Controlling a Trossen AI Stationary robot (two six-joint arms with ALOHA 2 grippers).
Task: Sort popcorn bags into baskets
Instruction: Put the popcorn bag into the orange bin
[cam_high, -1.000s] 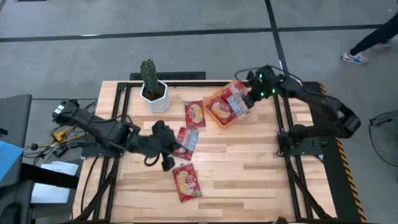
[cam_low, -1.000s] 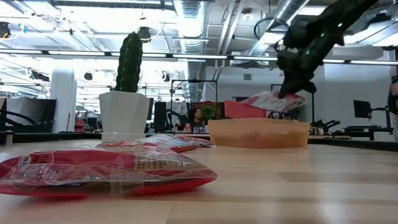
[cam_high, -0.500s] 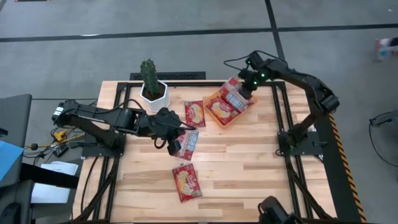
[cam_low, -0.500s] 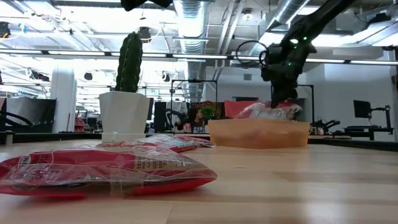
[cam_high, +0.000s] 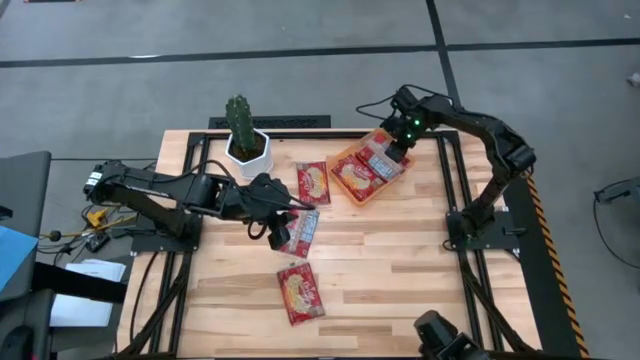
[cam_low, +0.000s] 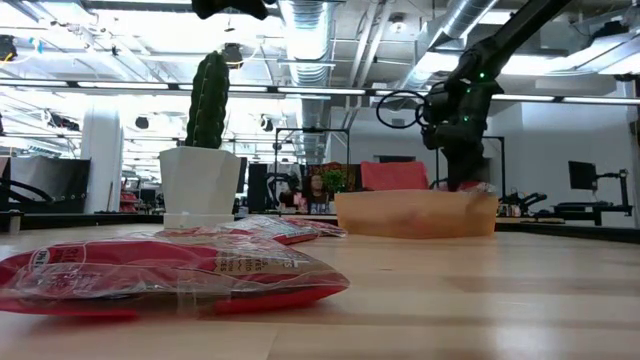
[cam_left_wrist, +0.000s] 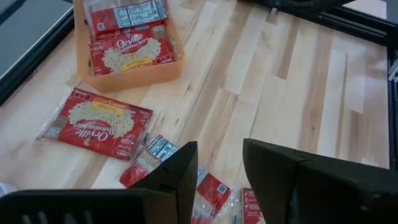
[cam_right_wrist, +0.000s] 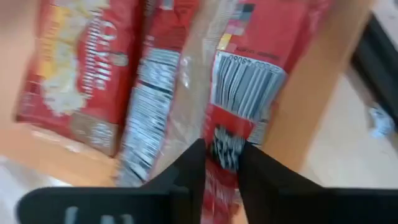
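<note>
The orange tray (cam_high: 364, 199) stands near the table's far edge and has several red popcorn bags in it (cam_left_wrist: 127, 53). My right gripper (cam_high: 399, 152) reaches down into the tray's far right part and is opening to release one bag (cam_right_wrist: 249, 68). Three more bags lie flat on the wood: one left of the tray (cam_high: 313, 183), one mid-table (cam_high: 305, 230), and one toward the near edge (cam_high: 300, 290). My left gripper (cam_high: 288, 214) is open and hovers well above the mid-table bag's left end (cam_left_wrist: 208, 186). My right gripper (cam_right_wrist: 222, 149) is letting go of the bag's end with the barcode panel (cam_right_wrist: 227, 134) between its two fingers. It comes from above, slanting down. The rest of the bag lies in the tray against its far right wall (cam_right_wrist: 311, 106), next to two other bags.
A white pot with a green cactus (cam_high: 243, 135) stands at the far left of the table, close behind my left arm. Black frame rails run along the table's left and right sides. Bare wood lies to the right and near side of the loose bags.
My right gripper has moved left and down, carrying its bag from above the tray's right rim into the tray, where the bag now lies behind the tray's wall. My left gripper has swung toward the far edge and right, over the mid-table bag, then held still.
</note>
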